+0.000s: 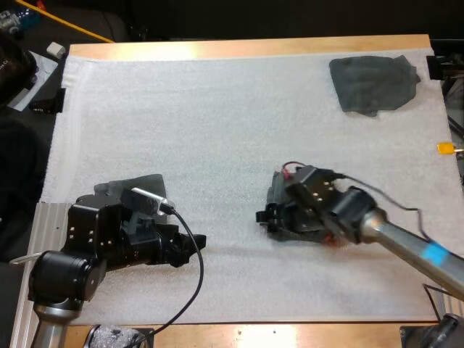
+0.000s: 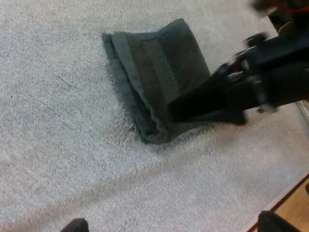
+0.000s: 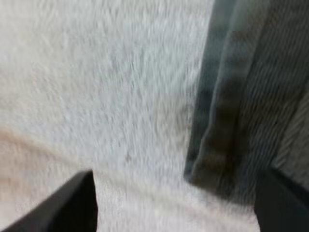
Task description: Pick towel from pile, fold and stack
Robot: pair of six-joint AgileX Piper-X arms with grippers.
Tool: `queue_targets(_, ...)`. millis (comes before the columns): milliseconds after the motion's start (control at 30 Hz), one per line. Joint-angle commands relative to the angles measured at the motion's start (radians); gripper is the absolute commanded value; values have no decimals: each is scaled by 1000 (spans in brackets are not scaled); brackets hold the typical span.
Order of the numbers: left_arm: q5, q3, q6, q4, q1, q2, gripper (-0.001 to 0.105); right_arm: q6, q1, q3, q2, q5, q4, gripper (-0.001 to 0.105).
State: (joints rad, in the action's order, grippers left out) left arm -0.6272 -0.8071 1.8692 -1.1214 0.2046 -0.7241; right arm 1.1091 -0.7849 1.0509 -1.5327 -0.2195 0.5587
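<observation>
Lower left of the high view: a flat dark grey-green towel (image 1: 134, 185) lies on the white terry-cloth mat (image 1: 217, 123). Its near part is hidden behind the left arm, so I can't make out its outline or fold count.

The left gripper (image 1: 190, 246) is low over the mat just right of that towel and is not touching it. In the left wrist view its own black fingertips (image 2: 75, 225) stand wide apart with only bare mat between them, so it is open and holds nothing. Only the tips are in frame.

Centre-right: the right gripper (image 1: 264, 215) is down at a folded dark grey-green ribbed towel (image 2: 154, 72). In the high view that towel is almost fully covered by the gripper body. The left wrist view has the right gripper's tip (image 2: 193, 108) over the towel's near end. The right wrist view is blurred. Its fingers (image 3: 72, 205) are spread, and the folded towel's hemmed edge (image 3: 231, 96) runs beside the far finger. It reads as open, and I can't confirm contact with the cloth.

Upper right: a crumpled dark grey-green towel (image 1: 373, 83) sits alone on the mat near the far edge of the wooden table (image 1: 254, 48), well apart from both arms.
</observation>
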Motion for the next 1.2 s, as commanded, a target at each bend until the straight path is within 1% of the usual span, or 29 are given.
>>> queue_targets(0, -8, -2, -5, -3, 2, 5, 66, 41, 0, 0, 71, 60, 70, 66)
queue_targets(33, -7, -2, -5, -3, 2, 4, 66, 32, 1, 0, 56, 49, 52, 66)
queue_targets(67, -7, -2, -3, -2, 1, 2, 66, 55, 0, 1, 91, 93, 90, 66)
queue_targets(133, -8, -3, -3, -2, 2, 3, 66, 81, 0, 1, 142, 139, 149, 66)
queue_targets(267, -8, -3, -4, 2, 3, 3, 66, 121, 0, 2, 253, 195, 268, 66)
queue_targets(400, -9, -1, -4, 8, 3, 0, 66, 139, -1, 3, 375, 226, 376, 66)
queue_targets(633, -10, 6, -7, 17, 2, -1, 65, 136, -3, 4, 599, 252, 534, 66)
queue_targets(800, -11, 12, -5, 42, 3, -6, 66, 117, -2, 5, 736, 260, 592, 66)
queue_targets(867, -4, 9, -8, 30, 2, 2, 66, 124, -3, 4, 720, 263, 580, 66)
queue_targets(967, -5, 10, -10, 49, 1, 6, 67, 116, -2, 2, 795, 266, 628, 66)
queue_targets(1167, -10, 12, 5, 126, 7, -26, 70, 112, -2, 2, 860, 310, 678, 66)
